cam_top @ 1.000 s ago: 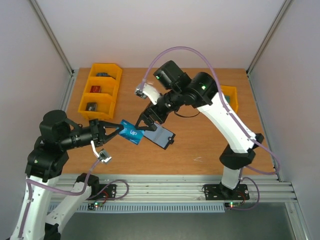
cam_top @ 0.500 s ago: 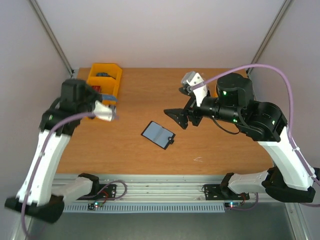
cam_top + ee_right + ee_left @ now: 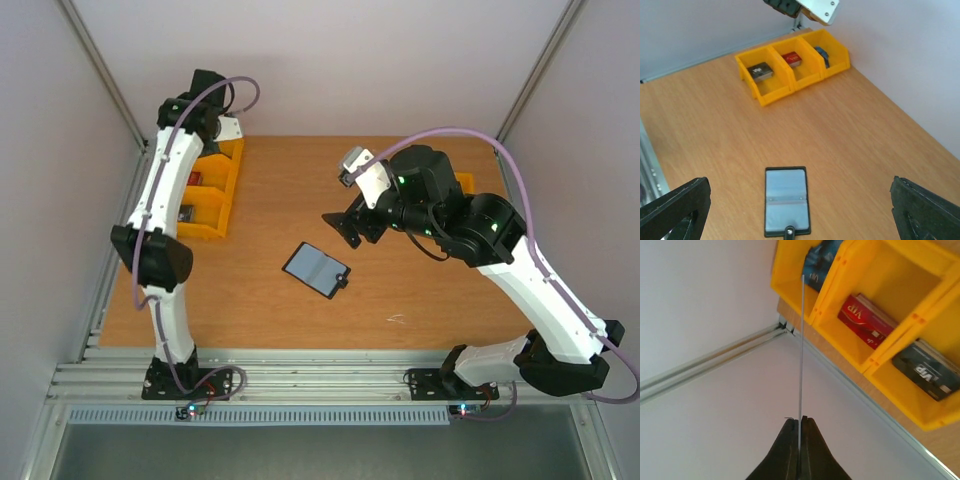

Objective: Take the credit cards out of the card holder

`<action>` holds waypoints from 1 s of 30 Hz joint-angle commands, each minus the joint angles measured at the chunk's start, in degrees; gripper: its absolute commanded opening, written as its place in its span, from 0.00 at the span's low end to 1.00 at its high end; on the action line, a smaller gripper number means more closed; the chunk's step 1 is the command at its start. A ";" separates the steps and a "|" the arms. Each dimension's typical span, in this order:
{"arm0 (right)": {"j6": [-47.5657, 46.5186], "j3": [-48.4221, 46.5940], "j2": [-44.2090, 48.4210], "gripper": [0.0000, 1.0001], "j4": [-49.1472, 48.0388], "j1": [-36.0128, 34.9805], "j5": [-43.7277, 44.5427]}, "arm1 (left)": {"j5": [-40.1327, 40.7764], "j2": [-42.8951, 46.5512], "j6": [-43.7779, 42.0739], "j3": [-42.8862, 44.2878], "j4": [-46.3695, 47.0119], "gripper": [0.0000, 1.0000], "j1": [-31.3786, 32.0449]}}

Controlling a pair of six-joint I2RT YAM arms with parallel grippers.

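Across the wooden desk [image 3: 420, 290] between pale walls [image 3: 350, 60], my left end effector [image 3: 800, 424] pinches a credit card [image 3: 801, 350] edge-on by the yellow bins [image 3: 860, 295], while my right end effector [image 3: 342, 228] gapes wide near the open card holder [image 3: 316, 268].

Card holder [image 3: 316, 270] lies open, blue-grey inside up; one credit card [image 3: 801, 350] stands edge-on in left pincer [image 3: 800, 422].

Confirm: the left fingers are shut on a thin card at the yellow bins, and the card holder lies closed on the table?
No: the card holder lies open on the table, blue-grey panels up, as the right wrist view shows. The left fingers are shut on a thin card at the yellow bins.
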State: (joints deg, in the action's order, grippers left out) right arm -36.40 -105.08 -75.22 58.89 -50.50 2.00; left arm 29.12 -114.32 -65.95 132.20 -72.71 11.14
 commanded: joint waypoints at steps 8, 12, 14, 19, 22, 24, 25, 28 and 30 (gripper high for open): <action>1.67 1.76 -5.40 0.99 -4.21 12.10 -7.54 | 6.50 -18.58 7.30 5.55 22.04 0.00 -4.91; 3.84 1.89 -8.32 0.98 -4.64 13.84 -7.87 | 5.70 -23.32 7.20 7.48 31.59 0.00 -5.91; 4.63 2.58 -9.33 0.98 -5.04 14.10 -7.91 | 4.83 -26.25 7.56 10.52 32.17 0.00 -6.35; 3.47 1.36 -11.33 0.99 -3.77 14.84 -8.43 | 0.34 -30.12 9.36 11.81 28.13 0.00 -6.66; 2.60 -0.26 -12.36 0.98 -2.88 15.79 -8.44 | -0.06 -31.76 11.69 12.34 28.48 0.00 -7.06; 2.52 -1.07 -12.78 0.98 -2.80 15.95 -8.64 | 0.57 -34.19 11.77 14.58 28.33 0.00 -7.47; 2.56 -1.31 -12.89 0.98 -2.82 16.02 -8.92 | 0.95 -35.09 11.94 15.91 27.98 0.00 -7.58; 2.61 -0.96 -12.85 0.98 -2.91 16.06 -9.57 | 2.27 -35.88 12.75 16.97 27.46 0.00 -8.00; 2.79 -0.49 -12.85 0.99 -2.82 16.05 -9.65 | 2.59 -35.88 13.64 16.13 26.55 0.00 -8.47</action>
State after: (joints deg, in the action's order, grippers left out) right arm -33.32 -104.47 -88.01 56.05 -34.59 -6.37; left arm 30.48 -149.60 -54.98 146.76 -46.24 3.90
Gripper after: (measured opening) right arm 0.985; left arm 0.020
